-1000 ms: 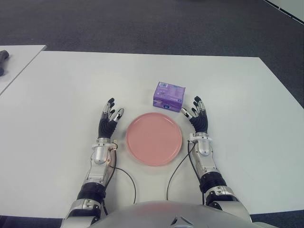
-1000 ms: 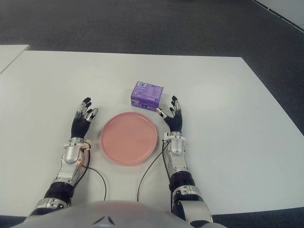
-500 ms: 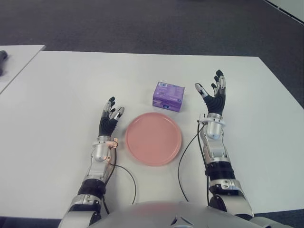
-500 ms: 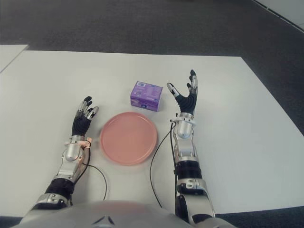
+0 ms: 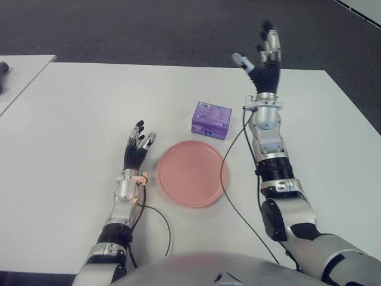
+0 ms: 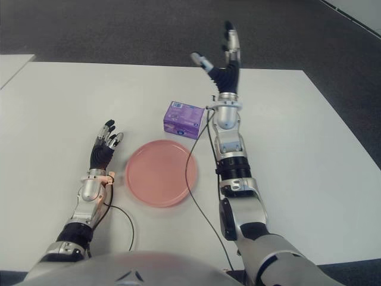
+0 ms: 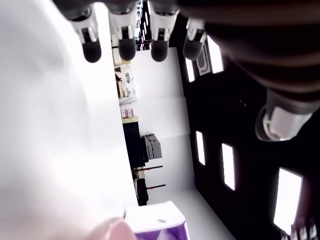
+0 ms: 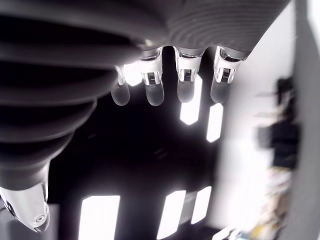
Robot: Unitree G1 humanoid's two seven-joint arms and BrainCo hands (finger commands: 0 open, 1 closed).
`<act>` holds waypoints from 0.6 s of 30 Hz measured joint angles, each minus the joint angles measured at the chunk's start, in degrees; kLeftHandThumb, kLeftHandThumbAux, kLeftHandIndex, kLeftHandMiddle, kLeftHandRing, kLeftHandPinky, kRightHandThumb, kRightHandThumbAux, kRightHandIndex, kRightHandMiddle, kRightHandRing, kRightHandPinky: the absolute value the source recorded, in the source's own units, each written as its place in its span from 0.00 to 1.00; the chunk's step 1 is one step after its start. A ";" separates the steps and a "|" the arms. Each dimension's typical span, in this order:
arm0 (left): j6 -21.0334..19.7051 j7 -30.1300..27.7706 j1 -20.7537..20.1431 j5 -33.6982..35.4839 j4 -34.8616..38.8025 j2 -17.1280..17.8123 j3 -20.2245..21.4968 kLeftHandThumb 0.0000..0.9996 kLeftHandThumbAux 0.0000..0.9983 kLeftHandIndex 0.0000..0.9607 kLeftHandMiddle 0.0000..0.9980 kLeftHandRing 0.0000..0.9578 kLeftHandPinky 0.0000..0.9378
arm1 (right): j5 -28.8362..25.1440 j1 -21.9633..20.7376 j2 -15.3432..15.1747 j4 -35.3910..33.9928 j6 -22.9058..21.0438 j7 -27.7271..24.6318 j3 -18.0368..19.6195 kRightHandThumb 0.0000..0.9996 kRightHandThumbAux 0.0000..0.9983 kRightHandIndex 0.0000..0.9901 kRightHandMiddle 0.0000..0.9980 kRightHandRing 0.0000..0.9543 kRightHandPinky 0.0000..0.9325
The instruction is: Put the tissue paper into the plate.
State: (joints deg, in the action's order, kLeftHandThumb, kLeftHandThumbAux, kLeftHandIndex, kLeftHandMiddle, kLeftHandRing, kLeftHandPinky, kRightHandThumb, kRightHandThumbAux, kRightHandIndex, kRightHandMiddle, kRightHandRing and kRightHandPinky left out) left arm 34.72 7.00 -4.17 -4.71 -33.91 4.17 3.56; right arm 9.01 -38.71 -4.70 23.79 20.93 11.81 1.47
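A purple tissue pack point(image 5: 211, 120) lies on the white table point(image 5: 83, 107), just behind a round pink plate point(image 5: 191, 173) that holds nothing. My right hand point(image 5: 260, 55) is raised high above the table, to the right of the pack, fingers spread and holding nothing. My left hand point(image 5: 136, 150) shows to the left of the plate, fingers relaxed and open. The left wrist view catches the pack point(image 7: 157, 223) past the left fingers point(image 7: 127, 46).
Dark carpet lies beyond the table's far edge. A second white table point(image 5: 18, 74) stands at the far left with a dark object point(image 5: 3, 71) on it. Cables point(image 5: 156, 223) trail from both wrists near the front edge.
My right arm has lifted from beside the plate, rising almost straight up to well above the table, to the right of the tissue pack. The left hand, pack and plate have stayed put.
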 measured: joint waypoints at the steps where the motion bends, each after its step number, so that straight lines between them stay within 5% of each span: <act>1: 0.00 0.00 0.00 0.01 -0.02 -0.01 0.00 0.00 0.42 0.00 0.00 0.00 0.00 | -0.08 -0.39 0.10 0.52 0.38 -1.08 -0.49 0.33 0.66 0.01 0.01 0.01 0.04; 6: 0.00 0.03 -0.04 0.07 -0.17 -0.02 0.16 0.00 0.42 0.00 0.00 0.00 0.00 | 1.07 -1.79 -0.97 0.77 0.79 -5.43 -2.95 0.37 0.62 0.00 0.00 0.00 0.01; 18: 1.04 1.46 -1.58 -0.36 -2.19 -0.20 0.21 0.00 0.42 0.00 0.00 0.00 0.00 | 14.34 -4.73 -9.43 0.71 2.54 -6.92 -9.97 0.35 0.46 0.00 0.00 0.00 0.00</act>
State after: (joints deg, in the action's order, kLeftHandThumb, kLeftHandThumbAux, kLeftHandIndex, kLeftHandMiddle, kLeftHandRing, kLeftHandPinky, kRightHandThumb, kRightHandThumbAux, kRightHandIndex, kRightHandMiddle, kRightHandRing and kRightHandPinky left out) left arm 35.76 8.46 -5.75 -5.07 -36.10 3.97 3.77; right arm 23.35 -43.45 -14.13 24.50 23.47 4.89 -8.50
